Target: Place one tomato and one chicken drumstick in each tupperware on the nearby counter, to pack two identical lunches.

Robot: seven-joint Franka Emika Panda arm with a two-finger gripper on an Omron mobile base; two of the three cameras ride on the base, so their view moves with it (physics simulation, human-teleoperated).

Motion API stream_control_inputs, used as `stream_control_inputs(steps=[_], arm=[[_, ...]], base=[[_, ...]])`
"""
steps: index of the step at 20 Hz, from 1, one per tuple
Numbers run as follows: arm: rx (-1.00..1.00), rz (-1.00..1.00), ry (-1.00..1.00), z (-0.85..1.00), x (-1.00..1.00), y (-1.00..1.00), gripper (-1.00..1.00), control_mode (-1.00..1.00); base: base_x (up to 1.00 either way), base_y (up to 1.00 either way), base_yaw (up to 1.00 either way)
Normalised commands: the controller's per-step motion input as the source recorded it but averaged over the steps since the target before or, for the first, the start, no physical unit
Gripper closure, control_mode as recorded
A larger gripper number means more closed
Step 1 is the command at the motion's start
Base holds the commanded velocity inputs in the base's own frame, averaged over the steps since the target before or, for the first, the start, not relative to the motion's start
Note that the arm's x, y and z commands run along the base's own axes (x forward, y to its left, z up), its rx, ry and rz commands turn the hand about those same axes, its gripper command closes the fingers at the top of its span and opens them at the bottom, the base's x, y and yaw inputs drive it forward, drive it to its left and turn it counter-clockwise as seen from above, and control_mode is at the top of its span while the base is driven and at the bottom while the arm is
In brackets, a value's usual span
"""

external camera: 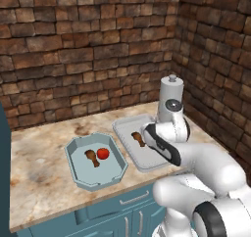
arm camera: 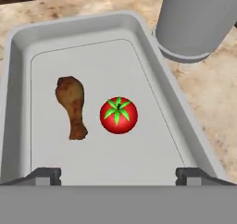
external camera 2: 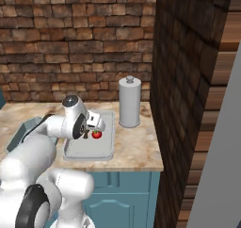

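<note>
Two pale blue-grey tupperware trays sit on the beige counter (external camera: 39, 167). The left tupperware (external camera: 81, 172) holds a brown chicken drumstick (external camera: 92, 158) and a red tomato (external camera: 103, 154). In the right tupperware (arm camera: 157, 79) lie a drumstick (arm camera: 71, 106) and a tomato (arm camera: 119, 115) side by side, apart from each other. My gripper (arm camera: 118, 176) hovers over this tray's near end, open, with nothing between its fingertips (arm camera: 46, 174). In the right base view the hand (external camera 2: 87, 127) is just above the tomato.
A tall grey canister (external camera 2: 129, 102) with a knobbed lid stands on the counter just right of the right tray, by its back end, close to the brick side wall. Brick walls close the back and right. Teal cabinets (external camera: 122, 216) run below the counter's front edge.
</note>
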Motion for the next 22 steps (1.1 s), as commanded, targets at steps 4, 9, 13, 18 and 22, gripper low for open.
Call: stream_control_inputs(steps=[4, 9, 13, 18, 22], arm=[[-0.09, 0.02, -0.13, 0.71, -0.76, 0.13, -1.0, -1.0], [-0.1, 0.01, -0.21, 0.87, -0.48, 0.3, -1.0, -1.0], [-0.06, 0.01, -0.25, 0.95, -0.45, 0.27, -1.0, -1.0], [-0.03, 0.0, -0.22, 0.94, -0.51, 0.2, -1.0, -1.0], [-0.03, 0.0, -0.19, 0.73, -0.45, 0.21, -1.0, -1.0]], base=[[0.0, 0.0, 0.0], [0.0, 0.0, 0.0], [0.0, 0.0, 0.0], [0.0, 0.0, 0.0], [0.0, 0.0, 0.0]])
